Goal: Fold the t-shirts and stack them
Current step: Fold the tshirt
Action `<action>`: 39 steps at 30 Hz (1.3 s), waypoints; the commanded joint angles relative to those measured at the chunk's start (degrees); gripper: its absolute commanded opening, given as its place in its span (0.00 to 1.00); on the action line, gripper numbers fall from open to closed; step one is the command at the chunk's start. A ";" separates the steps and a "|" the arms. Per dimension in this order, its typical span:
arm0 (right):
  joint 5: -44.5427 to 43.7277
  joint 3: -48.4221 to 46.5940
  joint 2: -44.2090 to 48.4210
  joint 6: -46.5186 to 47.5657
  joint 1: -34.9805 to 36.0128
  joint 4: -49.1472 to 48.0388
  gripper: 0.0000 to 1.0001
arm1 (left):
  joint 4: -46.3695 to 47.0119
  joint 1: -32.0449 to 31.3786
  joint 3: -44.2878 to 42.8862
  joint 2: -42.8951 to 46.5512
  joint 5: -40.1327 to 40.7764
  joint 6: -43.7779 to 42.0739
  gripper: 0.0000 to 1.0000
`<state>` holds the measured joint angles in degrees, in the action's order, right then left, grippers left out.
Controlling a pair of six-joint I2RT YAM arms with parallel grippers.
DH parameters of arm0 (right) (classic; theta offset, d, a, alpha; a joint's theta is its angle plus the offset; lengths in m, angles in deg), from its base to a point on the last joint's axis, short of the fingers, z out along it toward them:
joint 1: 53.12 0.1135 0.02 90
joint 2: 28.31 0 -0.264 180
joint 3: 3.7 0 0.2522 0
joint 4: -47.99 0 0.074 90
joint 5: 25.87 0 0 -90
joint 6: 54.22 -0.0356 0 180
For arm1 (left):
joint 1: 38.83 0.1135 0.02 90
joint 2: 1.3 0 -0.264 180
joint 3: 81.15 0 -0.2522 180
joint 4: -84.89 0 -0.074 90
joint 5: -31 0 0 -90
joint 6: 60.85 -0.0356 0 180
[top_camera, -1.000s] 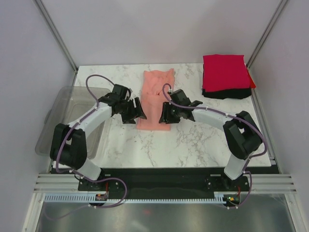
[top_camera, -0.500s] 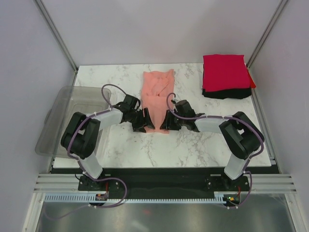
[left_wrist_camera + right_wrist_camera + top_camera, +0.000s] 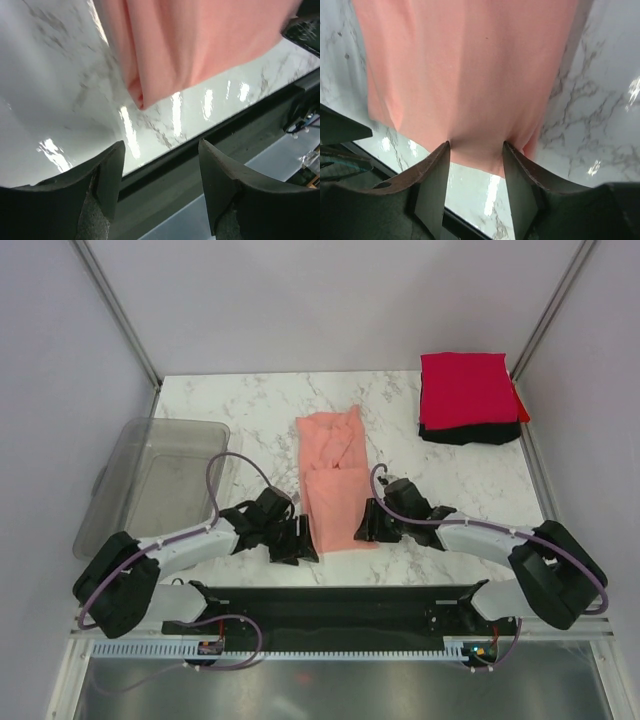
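Note:
The salmon-pink t-shirt [image 3: 335, 480] lies folded into a long strip on the marble table, its hem close to the near edge. My left gripper [image 3: 300, 542] is open and empty just left of the hem's near left corner [image 3: 142, 97], over the table just behind its front edge; its fingers [image 3: 107, 170] hold nothing. My right gripper [image 3: 367, 527] is open at the hem's right side, and its fingertips [image 3: 440, 160] stand on either side of the hem [image 3: 475, 150]. A folded red t-shirt [image 3: 468, 390] lies on a folded black one [image 3: 470, 434] at the back right.
A grey see-through plastic tub [image 3: 150, 485] stands at the left edge of the table. The black front rail [image 3: 340, 600] runs just below both grippers. Frame posts rise at the back corners.
Both arms have drawn back towards the near edge, and the pink shirt has slid nearer with them. My left gripper now stands off the cloth.

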<state>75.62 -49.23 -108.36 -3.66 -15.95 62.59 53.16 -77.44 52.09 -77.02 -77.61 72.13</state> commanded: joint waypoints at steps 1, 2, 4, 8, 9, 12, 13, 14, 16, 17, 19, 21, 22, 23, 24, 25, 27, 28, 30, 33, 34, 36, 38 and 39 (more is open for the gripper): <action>-3.84 3.91 3.13 -1.51 2.90 13.65 0.56 | -1.88 -5.14 1.43 8.27 3.66 6.40 0.68; -3.93 3.12 6.98 -2.47 3.52 14.62 0.57 | -2.41 -5.86 1.79 10.05 5.15 7.28 0.68; -4.80 1.63 13.13 -3.36 5.37 18.30 0.64 | -3.37 -7.26 3.28 13.92 6.65 9.92 0.68; -8.22 -1.45 21.92 -4.85 5.90 24.81 0.72 | -3.12 -8.32 6.36 21.13 8.85 12.91 0.66; -9.28 -1.19 23.43 -5.64 5.99 26.56 0.75 | -2.86 -8.32 6.97 21.49 8.86 13.26 0.66; -10.96 2.05 26.87 -7.66 5.90 26.93 0.74 | -0.49 -8.41 8.73 20.97 7.45 13.53 0.63; -10.52 2.93 27.31 -8.10 5.90 27.11 0.73 | 0.13 -8.50 9.00 20.53 7.19 13.62 0.62; -10.26 4.68 27.40 -8.63 5.90 26.67 0.73 | 0.92 -8.67 9.26 20.18 7.10 13.97 0.61; -9.64 6.71 28.19 -9.60 5.90 25.36 0.72 | 2.33 -8.94 10.31 19.30 7.18 14.32 0.60; -9.64 8.29 28.46 -9.86 5.90 24.22 0.72 | 4.25 -9.03 10.84 19.04 7.19 14.85 0.60; -9.55 10.14 29.24 -10.13 5.90 22.81 0.71 | 6.54 -9.03 12.33 18.51 6.57 15.29 0.58; -9.29 11.37 28.90 -10.13 5.90 20.18 0.70 | 10.22 -9.03 13.30 17.63 5.78 15.55 0.57; -8.94 11.99 28.20 -10.04 5.81 19.03 0.70 | 11.20 -9.03 13.39 16.50 5.34 15.64 0.57; -8.15 13.56 27.59 -10.30 5.90 16.24 0.70 | 11.64 -9.03 13.48 15.79 5.25 15.73 0.56; -7.80 14.27 27.15 -10.57 5.90 14.90 0.70 | 12.52 -9.11 13.57 15.17 5.25 15.73 0.56; -7.71 14.89 26.18 -10.83 5.90 13.76 0.69 | 12.88 -9.11 13.66 13.95 5.16 15.73 0.55; -7.18 16.65 25.39 -11.71 5.90 10.07 0.68 | 14.28 -9.20 13.92 12.97 5.25 15.99 0.55; -7.18 17.26 24.86 -11.89 5.90 9.27 0.67 | 14.72 -9.20 14.09 12.27 5.34 16.08 0.54; -7.62 17.62 24.33 -11.89 5.90 8.21 0.67 | 15.25 -9.29 14.18 11.48 5.51 16.17 0.54; -8.41 18.06 23.45 -11.71 5.81 7.60 0.63 | 16.22 -9.29 13.92 10.07 6.13 16.08 0.53; -8.67 18.23 23.10 -11.62 5.81 7.42 0.62 | 16.48 -9.29 13.83 9.72 6.39 15.99 0.53; -9.02 18.58 22.66 -11.54 5.90 7.07 0.59 | 17.10 -9.29 13.66 9.02 6.74 15.73 0.53; -9.11 19.02 22.22 -11.54 5.99 6.46 0.54 | 17.19 -9.29 13.22 8.58 7.45 15.47 0.52; -9.03 19.11 21.87 -11.54 5.90 6.28 0.53 | 17.19 -9.29 13.22 7.97 7.71 15.47 0.52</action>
<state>68.58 -32.82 -84.54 -15.55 -10.20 66.07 69.07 -86.34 65.65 -67.58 -72.15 86.93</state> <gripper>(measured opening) 0.539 0.528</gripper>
